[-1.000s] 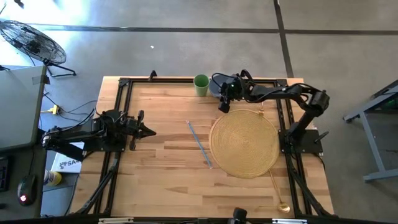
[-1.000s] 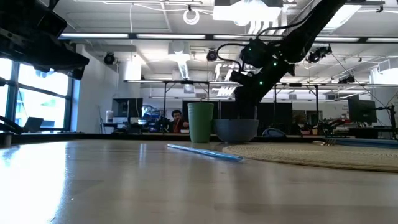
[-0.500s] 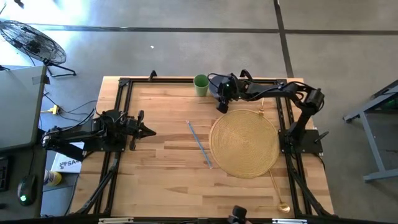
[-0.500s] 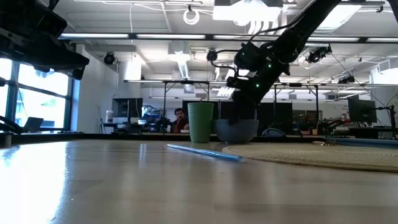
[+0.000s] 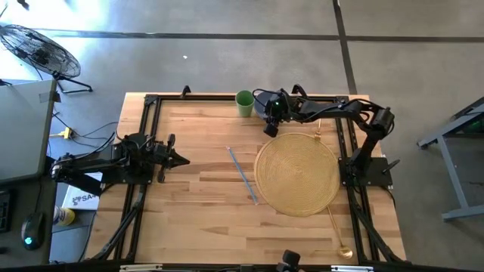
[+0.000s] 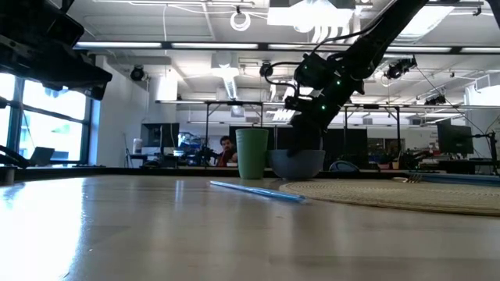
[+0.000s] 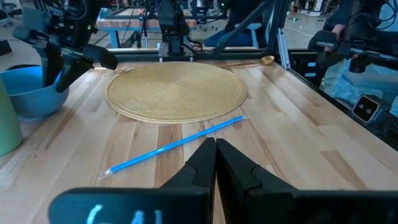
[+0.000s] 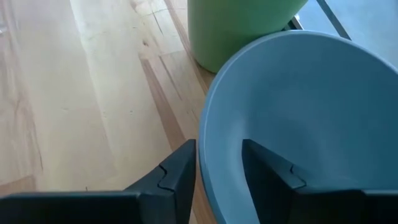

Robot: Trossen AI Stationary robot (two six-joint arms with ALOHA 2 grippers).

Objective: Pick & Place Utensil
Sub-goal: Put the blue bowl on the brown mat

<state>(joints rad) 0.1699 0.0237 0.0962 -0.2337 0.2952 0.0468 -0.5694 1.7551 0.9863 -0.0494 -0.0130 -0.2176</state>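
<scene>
the thin blue plastic straw (image 5: 243, 174) lies on the wooden table (image 5: 189, 219), just left of the round woven placemat (image 5: 297, 173). left gripper (image 7: 214, 163) clenched, empty. farther back, right gripper (image 8: 216, 169) straddles the blue bowl (image 8: 298, 112) rim beside the green cup (image 5: 244, 103), fingers parted.

- A grey polished concrete floor (image 5: 227, 64) surrounds the pale butcher-block wooden counter (image 5: 197, 219), with dark seam lines (image 5: 189, 35) crossing the floor.
- A round black wire-caged floor fan (image 5: 38, 51) stands on the floor beyond the counter's far left corner.
- A grey cabinet top (image 5: 23, 128) sits at the left edge, with a white cardboard box (image 5: 76, 198) near it.
- A grey metal frame (image 5: 457, 143) stands on the floor to the right.
- In the low view, long white ceiling lights (image 6: 195, 45) run over an open workshop.
- A tall bright window (image 6: 47, 117) fills the left wall.
- Distant desks with monitors (image 6: 453, 140) line the back, where a seated person (image 6: 226, 150) shows.
</scene>
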